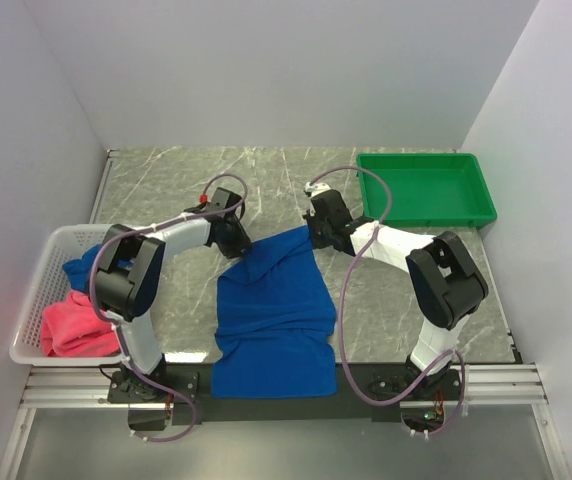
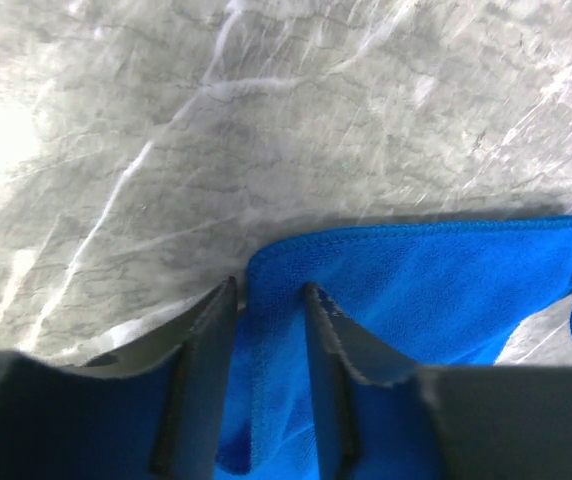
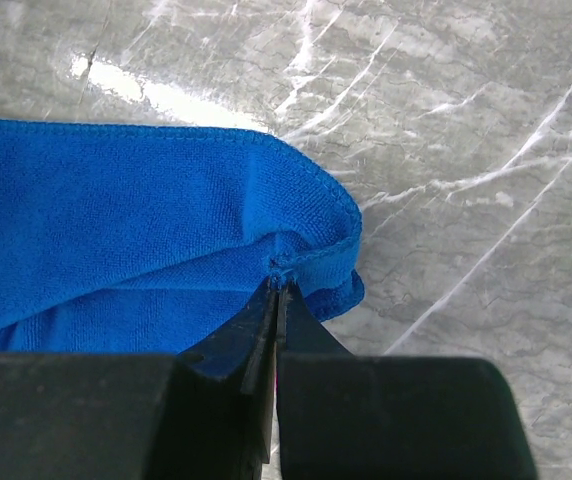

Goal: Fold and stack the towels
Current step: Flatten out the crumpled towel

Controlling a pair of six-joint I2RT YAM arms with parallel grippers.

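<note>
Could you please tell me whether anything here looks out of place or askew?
The royal blue terry towel on the marble table lies crooked and rumpled, its near end hanging past the table's front edge over the metal rail. Nothing else stands out.

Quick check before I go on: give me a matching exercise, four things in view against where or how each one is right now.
Things
1. pink towel
2. spread blue towel
3. tray
4. right gripper

Places or states
A. fingers shut on a towel corner
B. at the far right of the table
C. in the basket
D. reaching past the table's near edge

Pairs: 1-C, 2-D, 3-B, 4-A
</note>
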